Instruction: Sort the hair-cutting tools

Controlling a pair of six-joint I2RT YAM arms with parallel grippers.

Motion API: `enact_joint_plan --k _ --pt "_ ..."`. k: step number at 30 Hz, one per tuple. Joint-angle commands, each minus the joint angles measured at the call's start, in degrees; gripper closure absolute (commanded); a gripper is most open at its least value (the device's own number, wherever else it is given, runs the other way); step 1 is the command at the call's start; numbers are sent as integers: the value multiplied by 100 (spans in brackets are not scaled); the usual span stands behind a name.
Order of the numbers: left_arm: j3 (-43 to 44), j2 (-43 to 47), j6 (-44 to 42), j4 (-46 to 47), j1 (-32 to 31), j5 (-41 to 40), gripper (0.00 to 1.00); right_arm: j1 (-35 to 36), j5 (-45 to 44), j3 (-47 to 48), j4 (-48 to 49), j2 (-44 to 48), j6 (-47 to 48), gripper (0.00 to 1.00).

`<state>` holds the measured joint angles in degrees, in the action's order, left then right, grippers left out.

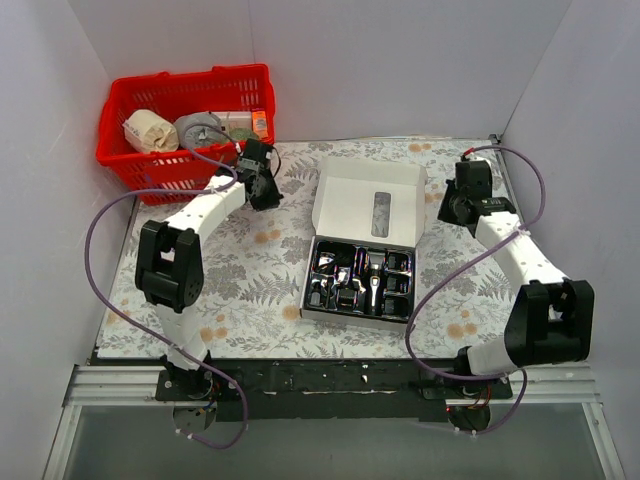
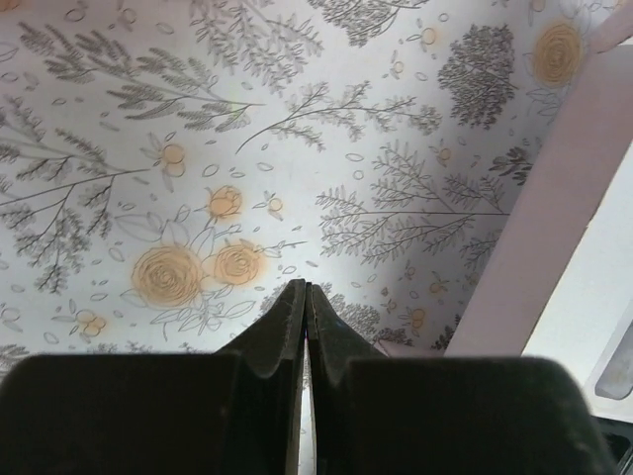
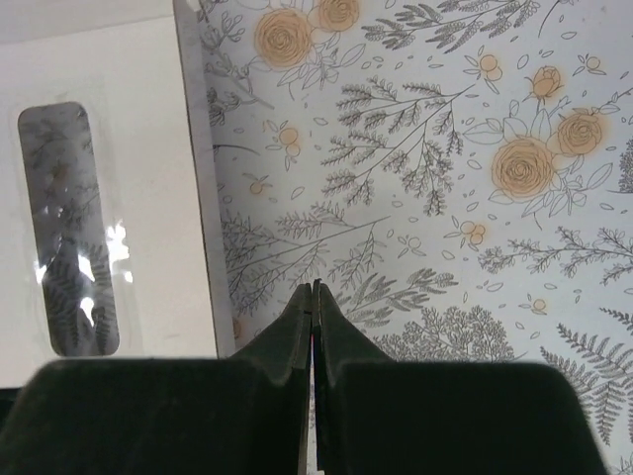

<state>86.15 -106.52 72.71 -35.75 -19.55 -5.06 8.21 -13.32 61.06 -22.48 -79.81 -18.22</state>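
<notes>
The hair clipper [image 1: 374, 279] with its silvery head lies in the black tray of the open kit box [image 1: 362, 205] at the table's middle. Several black comb attachments [image 1: 338, 281] sit in the tray's other pockets. I cannot make out the cord. My left gripper [image 1: 264, 193] is shut and empty over the flowered cloth, left of the box lid; the left wrist view shows its jaws [image 2: 307, 289] pressed together. My right gripper [image 1: 447, 208] is shut and empty just right of the lid [image 3: 99, 188]; its jaws [image 3: 315, 288] are closed too.
A red basket [image 1: 187, 122] with rolls and packets stands at the back left, just behind the left gripper. The flowered cloth [image 1: 250, 275] covers the table. White walls close in on the left, back and right.
</notes>
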Motion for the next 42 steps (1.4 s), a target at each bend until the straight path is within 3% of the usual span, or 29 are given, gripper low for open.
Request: enact_joint_plan --k 1,8,14,23,29,37,42 --pt "630 -746 -353 279 171 671 100 -380 400 520 367 -507 2 99" --pt "1352 -1512 -442 340 189 1244 100 -987 2111 416 1131 -1141 72 99" --pt "896 -1337 -239 516 101 1228 100 -997 2606 170 1500 -1371 82 99" --pt "97 -1029 -222 393 118 102 100 -997 2712 -94 1536 -1204 125 99" --pt "-221 -897 -134 437 311 75 100 -997 2633 -129 1431 -1124 213 99" --pt "-1117 139 -46 578 338 -311 100 -997 2659 -287 1510 -922 187 99" --pt "-1118 254 68 586 251 66 100 -997 2686 -357 1536 -861 187 99"
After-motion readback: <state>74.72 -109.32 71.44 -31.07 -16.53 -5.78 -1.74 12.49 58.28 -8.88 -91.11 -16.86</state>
